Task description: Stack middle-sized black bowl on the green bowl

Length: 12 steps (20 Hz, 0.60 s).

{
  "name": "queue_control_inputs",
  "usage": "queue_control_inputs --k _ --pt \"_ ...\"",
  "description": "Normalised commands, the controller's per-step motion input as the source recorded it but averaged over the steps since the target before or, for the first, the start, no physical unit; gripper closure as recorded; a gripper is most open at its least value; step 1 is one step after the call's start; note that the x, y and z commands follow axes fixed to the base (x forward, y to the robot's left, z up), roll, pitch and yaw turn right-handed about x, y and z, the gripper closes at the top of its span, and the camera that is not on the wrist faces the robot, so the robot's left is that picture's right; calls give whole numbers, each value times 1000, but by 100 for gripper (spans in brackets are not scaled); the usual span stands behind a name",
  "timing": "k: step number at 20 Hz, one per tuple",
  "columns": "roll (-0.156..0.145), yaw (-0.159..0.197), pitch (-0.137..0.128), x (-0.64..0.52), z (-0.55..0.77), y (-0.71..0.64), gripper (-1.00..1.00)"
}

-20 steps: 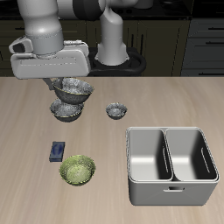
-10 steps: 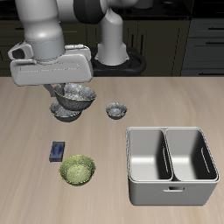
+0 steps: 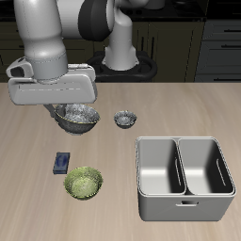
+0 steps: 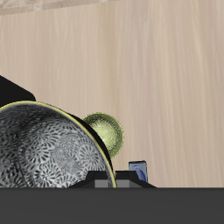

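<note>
My gripper (image 3: 70, 106) is shut on the rim of the middle-sized black bowl (image 3: 79, 116), a dark glossy bowl with a speckled grey-white inside. It holds the bowl above the table, back from the green bowl (image 3: 83, 183). The green bowl stands empty near the table's front edge. In the wrist view the held bowl (image 4: 48, 153) fills much of the picture, and the green bowl (image 4: 106, 131) shows just past its rim. The grey pads (image 4: 105, 184) pinch the bowl's rim. The fingers show below the arm's wide hand in the exterior view.
A tiny dark bowl (image 3: 124, 119) stands beside the held bowl. A small blue box (image 3: 62, 163) lies just behind the green bowl and also shows in the wrist view (image 4: 137, 168). A grey two-bin container (image 3: 184, 177) stands at the front. The wider dark bowl is hidden behind the held bowl.
My gripper has carried the held bowl toward the table's front edge, nearer the green bowl. The other things have not moved.
</note>
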Motion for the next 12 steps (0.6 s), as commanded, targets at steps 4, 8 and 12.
queue_control_inputs --k 4,8,12 --pt "-4 -9 3 53 -333 -91 100" --pt "-23 -20 -5 46 -218 -141 100" --pt "-16 -9 15 51 -319 -118 100"
